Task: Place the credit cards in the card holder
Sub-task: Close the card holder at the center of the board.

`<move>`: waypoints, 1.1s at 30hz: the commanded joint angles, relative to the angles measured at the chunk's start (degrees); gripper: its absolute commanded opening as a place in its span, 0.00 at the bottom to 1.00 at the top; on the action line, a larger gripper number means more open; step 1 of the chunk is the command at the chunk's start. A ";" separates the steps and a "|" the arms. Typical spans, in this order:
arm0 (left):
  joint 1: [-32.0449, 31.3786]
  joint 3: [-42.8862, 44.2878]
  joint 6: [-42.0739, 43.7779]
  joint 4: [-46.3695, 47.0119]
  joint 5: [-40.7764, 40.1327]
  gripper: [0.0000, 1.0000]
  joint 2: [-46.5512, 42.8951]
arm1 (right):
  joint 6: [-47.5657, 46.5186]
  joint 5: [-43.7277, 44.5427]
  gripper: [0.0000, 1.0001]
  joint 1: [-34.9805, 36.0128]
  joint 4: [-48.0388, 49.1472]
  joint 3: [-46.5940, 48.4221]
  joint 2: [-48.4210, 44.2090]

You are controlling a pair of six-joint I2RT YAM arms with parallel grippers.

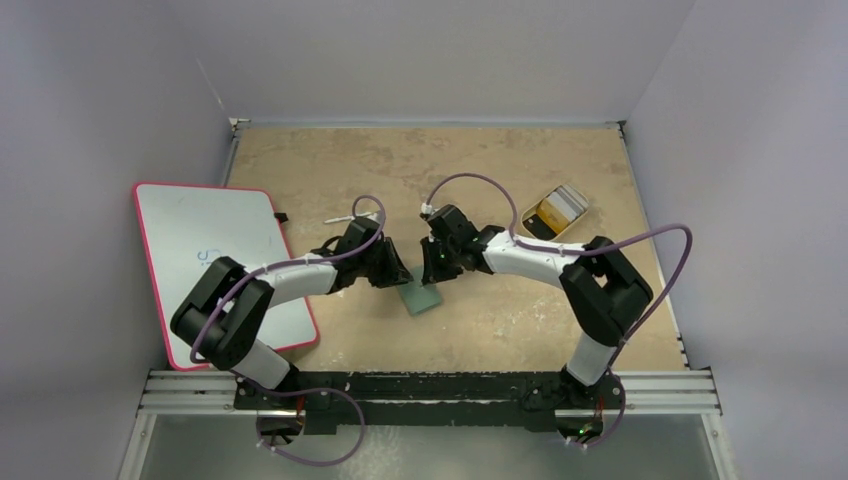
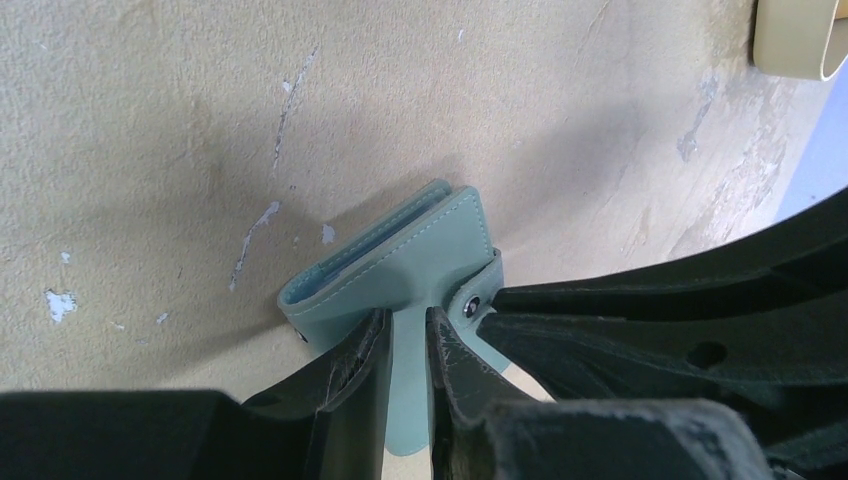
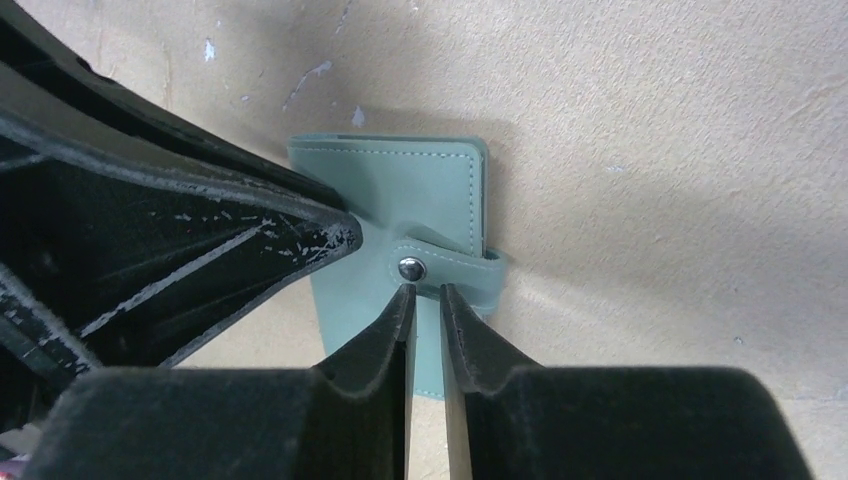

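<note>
**card holder (image 1: 422,298) snapped shut on the table (image 1: 500,160)**

So the left hand (image 2: 405,320) is at the holder's left side, narrow gap, can't tell if it's pinching anything. The right hand (image 3: 425,290) is at its right side, also narrow, tips by the snap (image 3: 411,268). The credit cards (image 1: 560,207) are well off to its upper right.

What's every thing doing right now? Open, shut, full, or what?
card holder: folded shut, lying flat.
credit cards: not in it yet, lying in the tan tray.
left gripper: fingers nearly together, over the holder.
right gripper: fingers nearly together, tips at the snap.
</note>
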 commanded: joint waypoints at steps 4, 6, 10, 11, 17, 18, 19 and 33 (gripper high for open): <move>-0.14 2.25 0.19 -1.63 -2.18 0.18 -1.28 | 1.49 3.81 0.20 0.14 -1.54 2.34 -3.44; -0.14 1.92 -0.22 -0.75 -1.76 0.18 -0.80 | 1.66 3.90 0.21 0.14 -1.41 2.94 -2.93; -0.14 1.52 -0.58 -0.16 -1.58 0.18 -0.83 | 1.76 4.01 0.24 0.14 -1.91 4.35 -0.25; -0.14 1.34 -0.58 -0.18 -1.63 0.17 -0.94 | 1.74 4.01 0.24 0.13 -1.80 4.43 0.09; -0.13 1.01 -0.84 0.36 -1.62 0.18 -0.51 | 1.33 3.01 0.24 0.14 -1.95 4.52 1.54; -0.12 1.13 -0.75 0.39 -1.56 0.17 -0.39 | 1.18 3.01 0.24 0.14 -2.01 4.51 1.85; -0.14 1.17 -0.76 0.39 -1.56 0.17 -0.34 | 0.95 2.96 0.24 0.14 -2.06 4.45 1.96; -0.14 1.08 -0.84 0.57 -1.92 0.17 0.39 | -2.45 -0.67 0.18 0.31 -1.80 3.83 2.65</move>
